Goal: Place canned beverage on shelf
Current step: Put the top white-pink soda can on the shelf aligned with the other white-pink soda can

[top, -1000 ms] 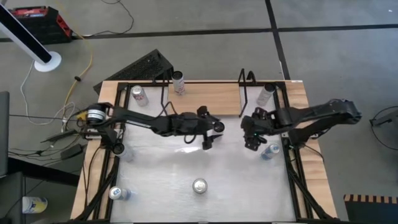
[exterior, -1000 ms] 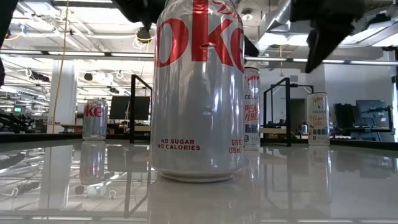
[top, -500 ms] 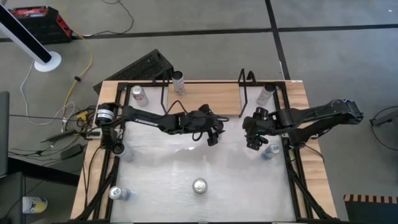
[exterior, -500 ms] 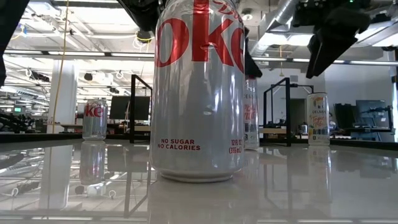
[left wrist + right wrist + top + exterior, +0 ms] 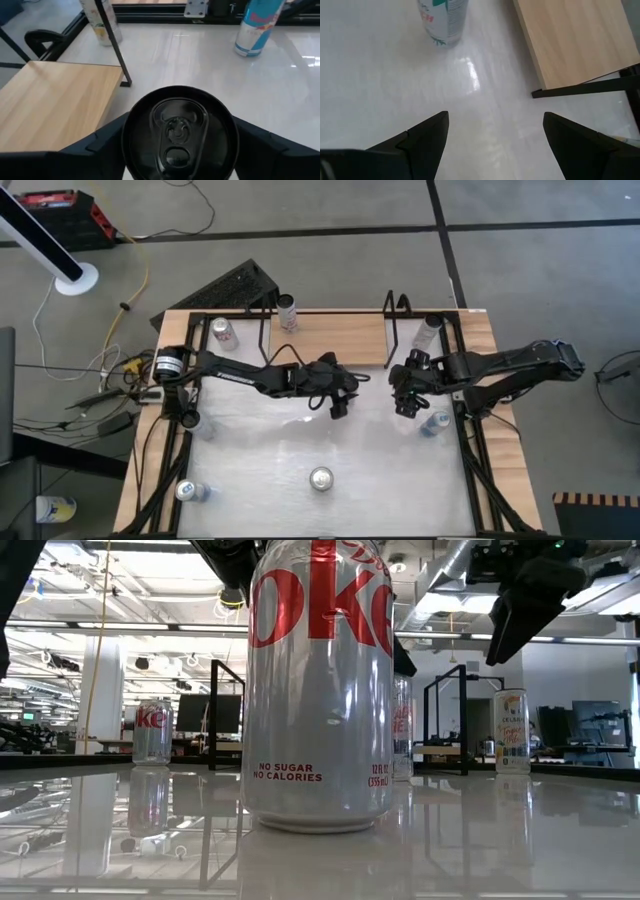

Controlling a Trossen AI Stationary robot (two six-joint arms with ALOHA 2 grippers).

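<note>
sitting between the left end effector (image 5: 177, 165) fingers, a black-topped can (image 5: 178, 132), not yet gripped, just beside the shelf (image 5: 50, 100). right end effector (image 5: 495, 132) open over bare surface (image 5: 380, 90).

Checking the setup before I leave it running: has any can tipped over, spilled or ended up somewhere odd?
Nothing stands out. The silver Diet Coke can at the front stands upright on the white tabletop, no liquid shows, and the light-wood shelf in its black wire frame sits square with a can on it.

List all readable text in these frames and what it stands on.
"oke", "NO SUGAR NO CALORIES", "12 FL OZ (355 mL)": big silver can, low view.
"oke": small silver can far left.
"CELSIUS": pale can at right; lower print unreadable.
Blue can, left wrist view: red lettering blurred.
Green-print can, right wrist view: unreadable.
</note>
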